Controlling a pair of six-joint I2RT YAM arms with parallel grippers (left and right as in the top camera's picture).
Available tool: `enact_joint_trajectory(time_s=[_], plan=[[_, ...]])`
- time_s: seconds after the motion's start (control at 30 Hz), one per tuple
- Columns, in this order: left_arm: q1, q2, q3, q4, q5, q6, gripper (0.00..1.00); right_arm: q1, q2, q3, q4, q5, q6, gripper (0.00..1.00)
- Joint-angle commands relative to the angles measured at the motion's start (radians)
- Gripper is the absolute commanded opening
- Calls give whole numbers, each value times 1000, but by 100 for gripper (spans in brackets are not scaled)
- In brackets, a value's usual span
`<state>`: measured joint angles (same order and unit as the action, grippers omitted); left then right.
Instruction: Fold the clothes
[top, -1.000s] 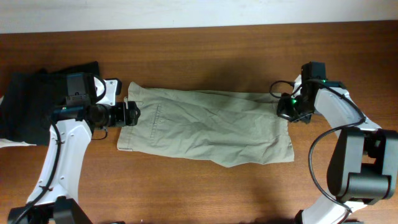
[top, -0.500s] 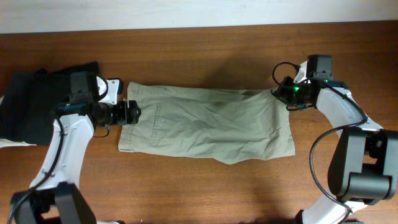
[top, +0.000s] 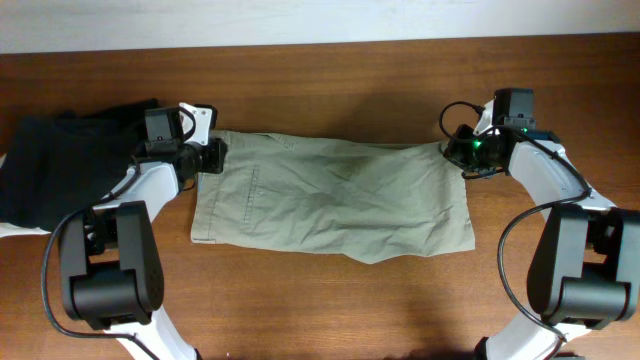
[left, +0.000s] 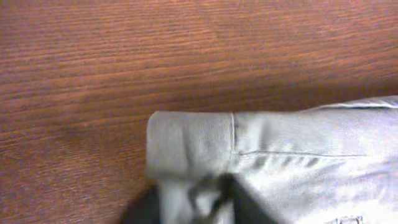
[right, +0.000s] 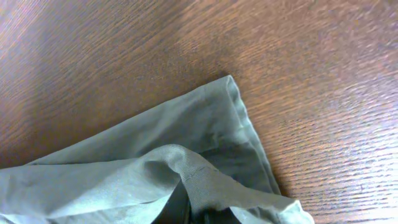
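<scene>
Between left hand (top: 212, 155) and right hand (top: 455, 152): shorts (top: 330, 200), far right corner pinched, left gripper still closing.

Reddish-brown wood-grain tabletop (top: 330, 300), evenly lit, faint sheen; pale strip (top: 300, 20) along the far edge at 12 o'clock.

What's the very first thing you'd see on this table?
The big khaki shorts spread out across the middle of the brown table. The left gripper is at their far waistband corner, the right gripper at the far hem corner. A dark pile of clothes sits at the left edge.
</scene>
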<state>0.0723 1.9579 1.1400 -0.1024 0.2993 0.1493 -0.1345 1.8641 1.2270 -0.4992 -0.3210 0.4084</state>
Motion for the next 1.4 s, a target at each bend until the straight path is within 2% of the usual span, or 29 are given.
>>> enact_joint_trajectory(time_s=[0.0,0.1,0.13,0.17,0.2,0.23,0.27,0.3,0.33,0.37,0.43,0.47,0.53,0.63,0.73,0.77,0.83,0.9,0.93,1.0,1.07,1.13,1.23,1.27,1.33,1.37], plan=[[34,-13,56,-49,27,-2,0,-5,-10,16,11,61,-14,6],[78,-19,88,-79,27,-6,0,-4,-10,16,44,64,-14,11],[79,-19,88,-86,27,-6,0,-4,-10,16,48,64,-14,18],[79,-19,88,-98,27,-5,0,-4,-10,16,47,64,-14,33],[79,-19,88,-113,27,-5,0,-4,-10,16,39,64,-15,38],[79,-19,88,-121,27,-5,0,-5,-10,16,20,64,-16,48],[79,-19,88,-126,27,-5,4,-9,-10,16,-35,64,-38,53],[79,-19,88,-132,27,-6,10,-18,-10,16,-124,63,-56,59],[79,-24,88,-144,28,-6,33,-24,-10,16,-215,64,-96,61],[79,-31,90,-154,27,-6,50,-24,-10,15,-267,64,-140,62],[79,-77,97,-193,27,-5,73,-23,-10,5,-369,74,-222,74],[79,-102,101,-219,27,-5,82,-23,-10,-11,-372,76,-222,74],[80,-164,103,-344,-12,-6,93,-23,-10,-55,-328,72,-221,75],[85,-159,102,-572,-64,-5,96,-23,-10,-90,-310,71,-222,75],[110,-108,102,-628,-64,-8,96,-26,-10,-90,-313,71,-226,74],[124,-87,102,-630,-72,-35,96,-29,-11,-89,-320,71,-225,71],[158,-45,102,-628,-72,-48,96,-44,-21,-80,-349,67,-226,58],[180,-7,102,-612,-58,-46,96,-63,-71,-71,-383,64,-248,58],[179,15,102,-613,-12,-42,96,-66,-111,-67,-388,62,-249,58],[173,81,102,-618,142,-4,96,-61,-212,-63,-383,-39,-308,65],[171,137,102,-618,200,-4,95,-51,-274,-63,-376,-100,-307,75],[161,197,102,-617,275,6,80,-27,-279,-64,-364,-101,-308,77],[137,222,103,-617,283,6,54,5,-202,-64,-341,-94,-299,75],[133,222,103,-617,286,6,40,10,-164,-64,-335,-94,-296,72],[121,222,103,-617,313,6,21,10,-109,-64,-337,-95,-296,66],[119,222,103,-618,351,6,6,10,-81,-64,-339,-95,-296,63]])
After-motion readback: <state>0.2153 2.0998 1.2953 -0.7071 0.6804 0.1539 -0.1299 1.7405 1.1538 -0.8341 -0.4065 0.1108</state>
